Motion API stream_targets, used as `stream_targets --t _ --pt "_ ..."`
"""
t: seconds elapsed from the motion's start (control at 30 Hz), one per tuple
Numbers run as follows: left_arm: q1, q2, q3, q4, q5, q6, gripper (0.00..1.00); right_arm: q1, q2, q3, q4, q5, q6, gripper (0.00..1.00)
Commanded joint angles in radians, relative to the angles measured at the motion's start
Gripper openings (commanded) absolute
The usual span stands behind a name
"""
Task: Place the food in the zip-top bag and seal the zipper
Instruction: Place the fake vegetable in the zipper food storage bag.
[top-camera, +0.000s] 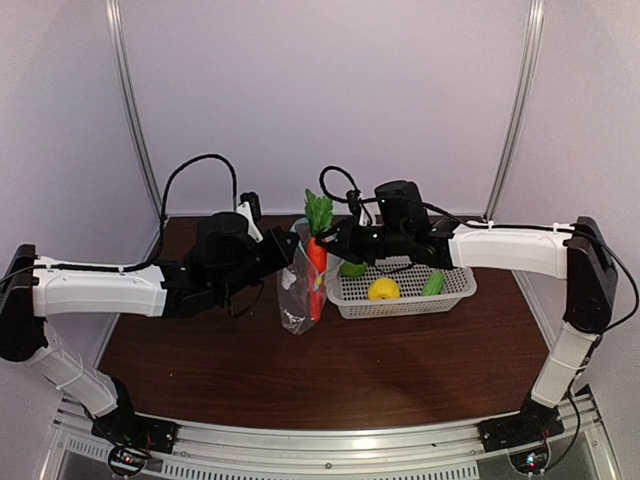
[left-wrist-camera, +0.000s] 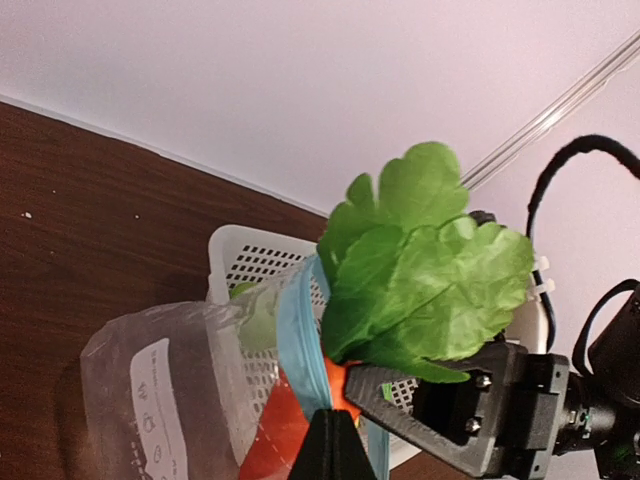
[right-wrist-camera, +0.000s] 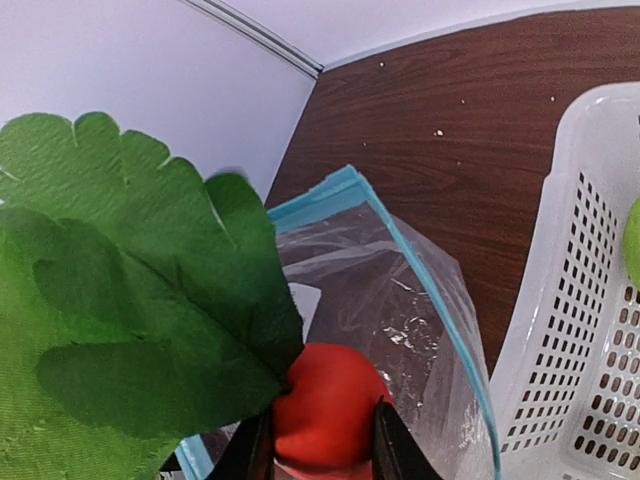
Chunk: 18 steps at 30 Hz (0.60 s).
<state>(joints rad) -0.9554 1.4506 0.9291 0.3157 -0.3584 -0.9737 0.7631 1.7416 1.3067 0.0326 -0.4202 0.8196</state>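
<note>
The clear zip-top bag (top-camera: 298, 292) hangs upright left of the basket. My left gripper (top-camera: 285, 255) is shut on its teal-blue zipper strip (left-wrist-camera: 298, 345), and the pinched fingers (left-wrist-camera: 335, 440) hold the mouth edge up. My right gripper (top-camera: 335, 243) is shut on the red carrot (top-camera: 317, 258) just under its leafy top (top-camera: 318, 212). The carrot's lower part shows through the bag's plastic (left-wrist-camera: 285, 430). In the right wrist view the carrot (right-wrist-camera: 325, 400) sits between my fingers over the open bag mouth (right-wrist-camera: 400, 320). The green apple (top-camera: 352, 268), lemon (top-camera: 383, 289) and green oblong vegetable (top-camera: 433, 283) lie in the basket.
The white perforated basket (top-camera: 455, 292) stands right of the bag, close under my right arm; its wall shows in both wrist views (left-wrist-camera: 245, 260) (right-wrist-camera: 560, 320). The dark wooden table (top-camera: 330, 370) runs to white walls at the back and sides.
</note>
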Motion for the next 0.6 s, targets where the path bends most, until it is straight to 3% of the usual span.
stream_targets --t 0.0,0.3,0.47,0.57 --pt "-0.024 0.033 -0.002 0.124 0.021 0.073 0.0 0.006 0.046 0.031 -0.047 0.02 0.075 0.0" --pt "-0.054 0.082 0.015 0.063 0.066 0.157 0.0 0.004 0.088 0.048 -0.086 -0.032 0.234 0.0" --pt "-0.067 0.079 -0.019 0.032 0.044 0.207 0.0 0.009 0.129 0.05 -0.088 -0.041 0.216 0.19" --pt "-0.067 0.063 -0.048 0.028 0.034 0.223 0.0 0.01 0.125 0.08 -0.126 -0.037 0.14 0.44"
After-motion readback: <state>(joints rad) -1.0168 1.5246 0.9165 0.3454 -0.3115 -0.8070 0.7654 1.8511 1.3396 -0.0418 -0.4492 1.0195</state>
